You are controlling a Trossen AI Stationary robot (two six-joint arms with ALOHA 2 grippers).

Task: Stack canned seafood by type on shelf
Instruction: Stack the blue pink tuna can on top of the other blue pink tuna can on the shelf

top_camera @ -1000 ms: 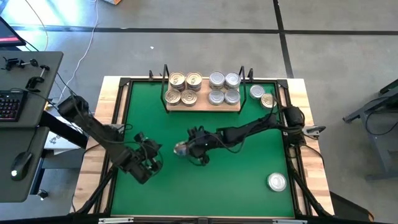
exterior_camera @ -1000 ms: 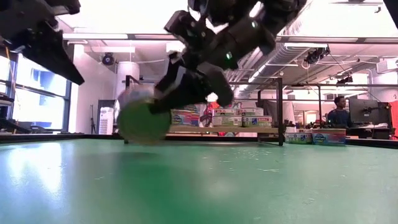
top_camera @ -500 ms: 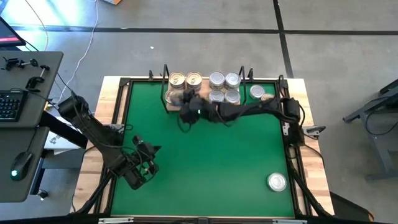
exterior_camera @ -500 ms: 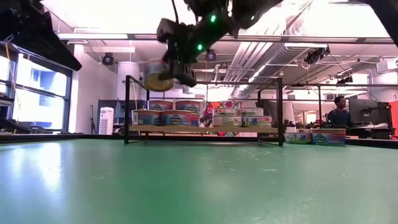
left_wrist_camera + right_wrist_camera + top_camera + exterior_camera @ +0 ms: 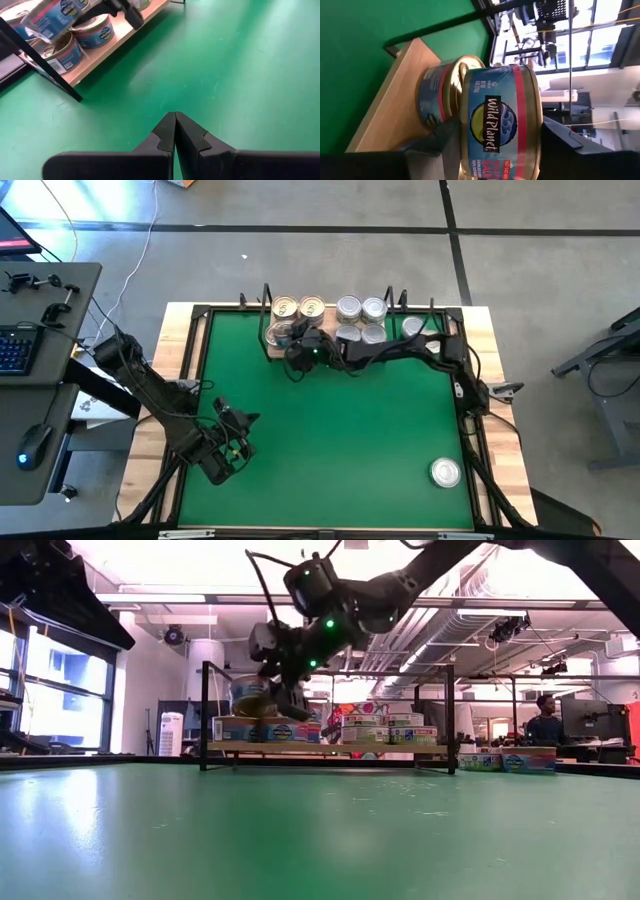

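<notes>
From above, you have the right gripper (image 5: 291,337) reaching over the shelf (image 5: 375,354) at its gold-lid end, where the front spot is covered by the arm; silver-lidded tins (image 5: 348,308) sit toward the other end, and one stray tin (image 5: 445,472) lies on the green mat (image 5: 330,440) well away from the shelf. The left gripper (image 5: 235,442) waits over the mat, far from the shelf. At table level, the carried tin (image 5: 250,695) hangs tilted just above the shelved tins (image 5: 237,728). Your left wrist camera shows its own fingers (image 5: 165,132) pressed together. The right wrist camera shows the fingers (image 5: 432,150) pinching a tin across its flat ends, a gold-lidded tin (image 5: 437,92) right behind it. You are mid-placement; next, level the tin, probably lower it squarely onto the tin beneath, then release.
</notes>
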